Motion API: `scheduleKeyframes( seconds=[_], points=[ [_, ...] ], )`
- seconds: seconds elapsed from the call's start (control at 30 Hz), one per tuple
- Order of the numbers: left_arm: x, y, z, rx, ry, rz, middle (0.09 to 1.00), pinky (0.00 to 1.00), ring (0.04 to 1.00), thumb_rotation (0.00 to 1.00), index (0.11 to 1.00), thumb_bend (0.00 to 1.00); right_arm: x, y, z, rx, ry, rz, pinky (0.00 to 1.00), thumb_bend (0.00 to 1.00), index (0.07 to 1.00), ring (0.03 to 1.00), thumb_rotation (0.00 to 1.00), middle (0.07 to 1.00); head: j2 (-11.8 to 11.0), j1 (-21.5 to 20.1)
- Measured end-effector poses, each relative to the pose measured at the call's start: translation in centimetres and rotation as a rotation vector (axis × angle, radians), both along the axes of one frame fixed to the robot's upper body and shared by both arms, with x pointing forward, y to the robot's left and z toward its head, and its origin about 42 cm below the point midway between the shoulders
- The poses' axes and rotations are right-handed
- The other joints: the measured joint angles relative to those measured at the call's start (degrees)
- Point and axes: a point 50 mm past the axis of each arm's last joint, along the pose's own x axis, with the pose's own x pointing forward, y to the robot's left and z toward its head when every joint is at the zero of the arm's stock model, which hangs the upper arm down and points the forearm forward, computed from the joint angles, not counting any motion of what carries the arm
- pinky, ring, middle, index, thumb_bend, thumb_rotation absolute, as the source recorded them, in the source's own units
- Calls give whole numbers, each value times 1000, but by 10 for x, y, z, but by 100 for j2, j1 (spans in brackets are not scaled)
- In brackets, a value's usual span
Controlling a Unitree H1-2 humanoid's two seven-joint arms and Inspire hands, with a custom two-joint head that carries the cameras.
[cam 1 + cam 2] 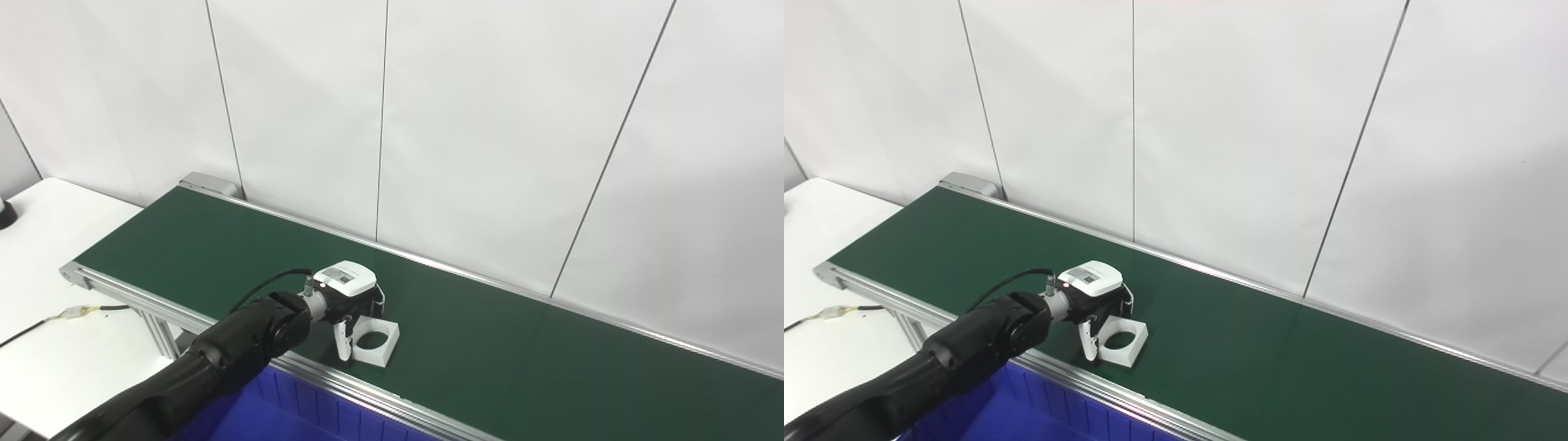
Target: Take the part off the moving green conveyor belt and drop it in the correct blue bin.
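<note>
A dark green conveyor belt [490, 331] is seen running diagonally from the upper left to the lower right, framed by silver metal rails and backed by a plain white panelled wall [490, 122]. A white table [55, 294] is seen to the left of the belt, with a thin cable [67, 314] lying across it.

The left hand [350, 306] is reached over the near rail from the lower left on a black arm, and it is held low over the belt. Its white, labelled back is turned upward, and its fingers [343, 343] are pointed forward, nearly level, over the belt surface. The part [375, 340], a flat white square block with a round hole through its middle, is seen lying on the belt near the front rail. One white finger is placed against the part's left edge, while the rest of the hand is positioned over its rear edge. The fingers appear to be set around the part, but it cannot be told whether the part is clamped; it is still resting flat on the belt.

A blue bin [288, 410] is seen just below the near rail, under the arm, with its ribbed wall visible at the bottom edge.

The right hand is not shown in either view.
</note>
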Motion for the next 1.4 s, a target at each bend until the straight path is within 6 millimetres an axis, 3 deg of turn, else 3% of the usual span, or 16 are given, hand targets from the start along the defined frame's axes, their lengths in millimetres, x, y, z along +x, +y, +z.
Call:
scheduleKeyframes(
  seconds=[0.33, 0.5, 0.67, 0.93, 1.13, 1.4],
  points=[
    [-18, -5, 10, -50, -16, -18, 512, 827, 630, 0, 470, 517, 0, -2, 1, -3, -3, -1, 597, 496, 838, 693, 730, 775, 26, -97],
    [-24, -11, 38, -97, -68, -30, 508, 833, 639, 0, 470, 517, 2, -4, 1, -8, -7, 1, 587, 504, 836, 687, 723, 772, 26, -114],
    [-27, -12, 66, -114, -146, -50, 473, 794, 586, 0, 515, 517, 3, -4, 1, -9, -9, 3, 584, 512, 829, 687, 711, 771, 9, -132],
    [-34, -15, 92, -122, -210, -85, 468, 801, 585, 0, 516, 518, 3, -4, 1, -14, -7, 3, 585, 506, 828, 687, 695, 769, 26, -150],
    [-48, -19, 105, -127, -229, -120, 469, 809, 591, 0, 516, 518, 2, -5, 1, -14, -6, 2, 584, 508, 826, 689, 683, 770, 149, -219],
    [-84, -17, 113, -224, -176, -131, 453, 795, 555, 0, 523, 517, 3, -5, 4, -7, -19, -1, 587, 491, 822, 692, 653, 765, 255, -396]
  ],
)
